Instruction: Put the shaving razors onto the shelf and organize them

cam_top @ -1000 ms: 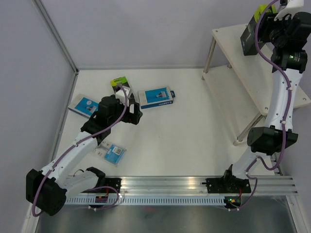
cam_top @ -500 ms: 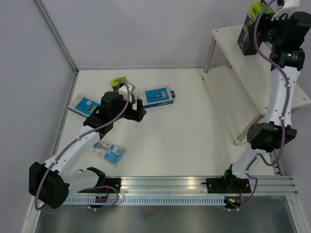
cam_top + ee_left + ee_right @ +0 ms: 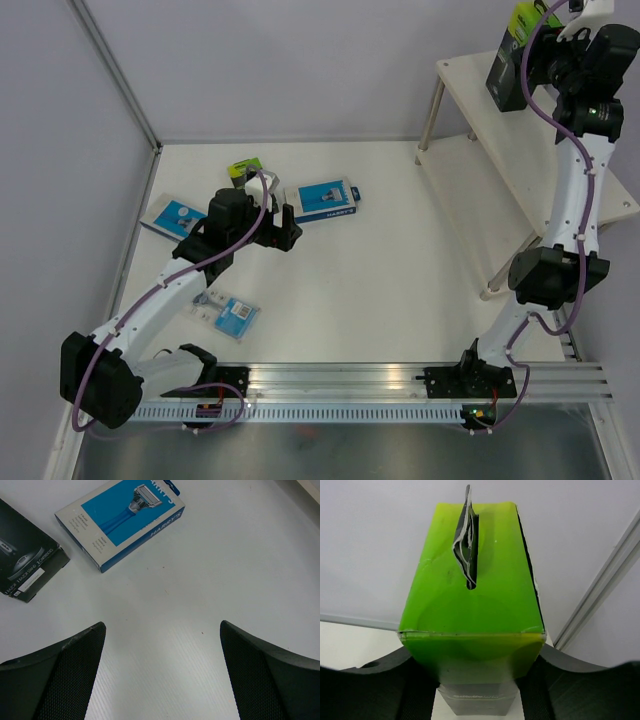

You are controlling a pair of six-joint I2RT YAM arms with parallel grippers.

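Note:
My right gripper (image 3: 530, 62) is shut on a tall black box with a lime-green top (image 3: 508, 62) and holds it upright over the top board of the beige shelf (image 3: 470, 85). In the right wrist view the box (image 3: 470, 600) fills the space between the fingers of that gripper (image 3: 472, 685). My left gripper (image 3: 286, 228) is open and empty, well above the table just left of a flat blue-and-white box (image 3: 323, 200). The left wrist view shows this gripper (image 3: 162, 640), that box (image 3: 120, 520) and the second black box (image 3: 27, 565).
The second black box (image 3: 245, 170) lies flat behind the left arm. Another blue-and-white box (image 3: 170, 215) lies at the table's left edge. The small blister pack (image 3: 228, 312) lies near the front left. The shelf's lower board (image 3: 480, 200) is bare.
My right gripper has carried the black box a little left over the top board. My left gripper has reached slightly right toward the blue-and-white box, then held still.

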